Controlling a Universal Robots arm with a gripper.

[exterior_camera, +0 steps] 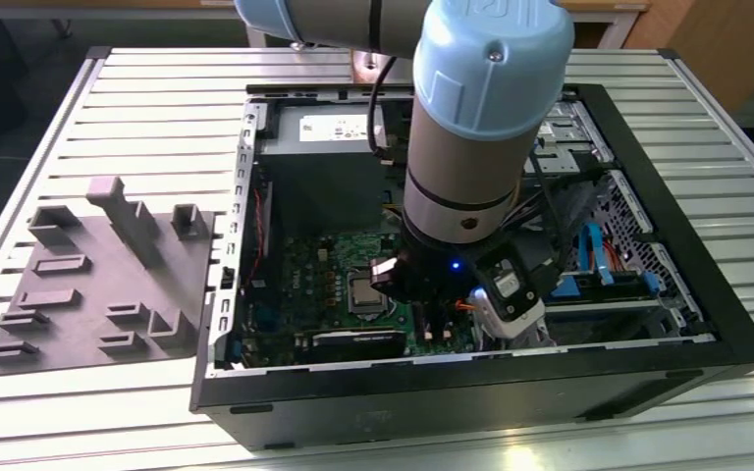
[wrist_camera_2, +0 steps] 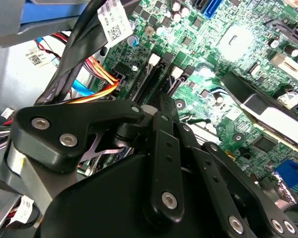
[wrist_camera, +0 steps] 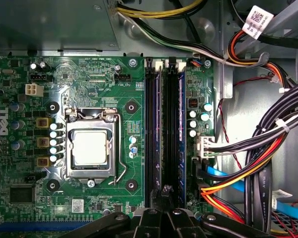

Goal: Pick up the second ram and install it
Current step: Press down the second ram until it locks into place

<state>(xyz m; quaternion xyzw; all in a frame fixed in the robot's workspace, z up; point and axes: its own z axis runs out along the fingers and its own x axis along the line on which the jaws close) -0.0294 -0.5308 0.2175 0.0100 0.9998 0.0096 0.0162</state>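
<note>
Gripper (wrist_camera: 166,193) low inside the case (exterior_camera: 482,388), over the slots (wrist_camera: 154,134). Closed to one narrow tip in the first wrist view; impossible to say whether anything thin is pinched there. Ram (wrist_camera: 181,129), probably the blue-flecked stick, standing on edge in a slot just beside that tip. Long axis along the slots, running straight away from the gripper toward the cables (wrist_camera: 188,29).

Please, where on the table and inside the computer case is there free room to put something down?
Free: the slatted table behind the grey fixture plate, and the strip in front of that plate. Crowded: inside the computer case, where the arm, the end effector, the memory slots and the cable bundle stand close together.
</note>
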